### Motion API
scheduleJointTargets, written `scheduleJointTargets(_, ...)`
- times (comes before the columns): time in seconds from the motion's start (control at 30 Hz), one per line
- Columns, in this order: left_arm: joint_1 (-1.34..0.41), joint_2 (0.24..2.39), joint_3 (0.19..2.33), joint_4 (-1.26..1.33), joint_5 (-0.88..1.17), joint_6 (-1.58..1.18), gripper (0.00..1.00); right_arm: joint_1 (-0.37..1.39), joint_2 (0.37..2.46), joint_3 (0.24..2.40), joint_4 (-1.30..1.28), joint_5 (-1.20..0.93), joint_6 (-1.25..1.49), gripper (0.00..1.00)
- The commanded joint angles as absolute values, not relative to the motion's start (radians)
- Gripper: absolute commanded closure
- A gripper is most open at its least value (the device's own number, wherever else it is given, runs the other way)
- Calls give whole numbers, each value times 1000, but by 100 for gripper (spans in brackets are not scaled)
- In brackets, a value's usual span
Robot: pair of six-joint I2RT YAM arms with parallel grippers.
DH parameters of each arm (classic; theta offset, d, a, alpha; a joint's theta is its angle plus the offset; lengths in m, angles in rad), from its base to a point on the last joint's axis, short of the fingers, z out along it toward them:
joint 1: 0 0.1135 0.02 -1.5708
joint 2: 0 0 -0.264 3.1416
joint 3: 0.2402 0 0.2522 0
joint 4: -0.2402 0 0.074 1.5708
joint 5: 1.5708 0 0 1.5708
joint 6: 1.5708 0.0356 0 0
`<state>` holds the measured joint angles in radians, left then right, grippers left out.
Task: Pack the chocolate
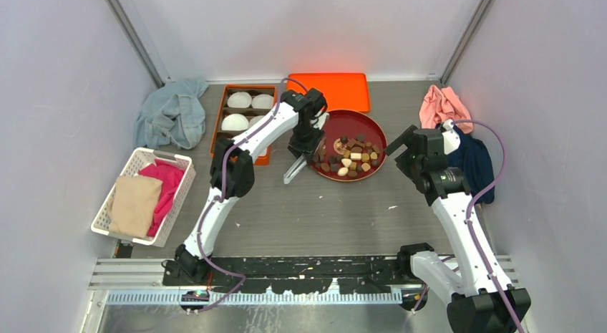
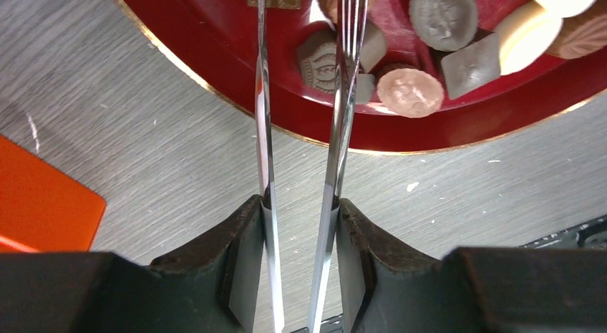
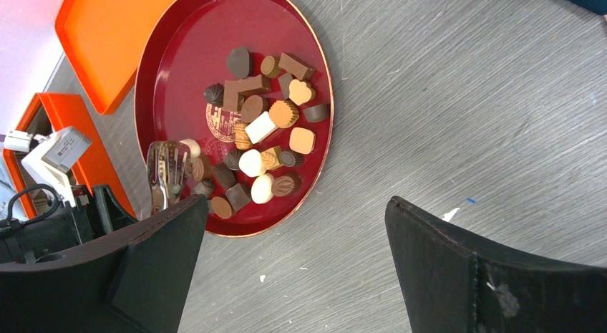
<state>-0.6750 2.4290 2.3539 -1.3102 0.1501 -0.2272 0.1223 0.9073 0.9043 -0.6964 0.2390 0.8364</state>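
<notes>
Left gripper (image 2: 300, 211) is pinching tongs (image 2: 261, 97) at the plate (image 3: 186, 54).
The chocolate (image 3: 265, 125) is lying on the red plate on the bench (image 1: 322, 218); the tong tips are reaching its left pieces, and the right gripper (image 3: 297, 204) is hanging spread wide nearby.

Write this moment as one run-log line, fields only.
left hand: shut on tongs, tips among chocolate in red tray | right hand: open, empty, beside tray
</notes>
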Motion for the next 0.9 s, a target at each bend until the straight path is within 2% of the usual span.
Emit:
scheduleJointTargets(0.0, -678, 2431, 2376, -1353, 68, -227, 62, 123, 901, 909, -658, 231, 828, 1)
scheduleJointTargets(0.23, -674, 2429, 2378, -1352, 22, -235, 63, 122, 906, 911, -657, 229, 827, 1)
scheduleJointTargets(0.6, -675, 2463, 2412, -1370, 85, -227, 58, 122, 904, 911, -657, 228, 828, 1)
scheduleJointTargets(0.87, -675, 2469, 2417, -1356, 94, -234, 60, 122, 900, 906, -659, 231, 830, 1)
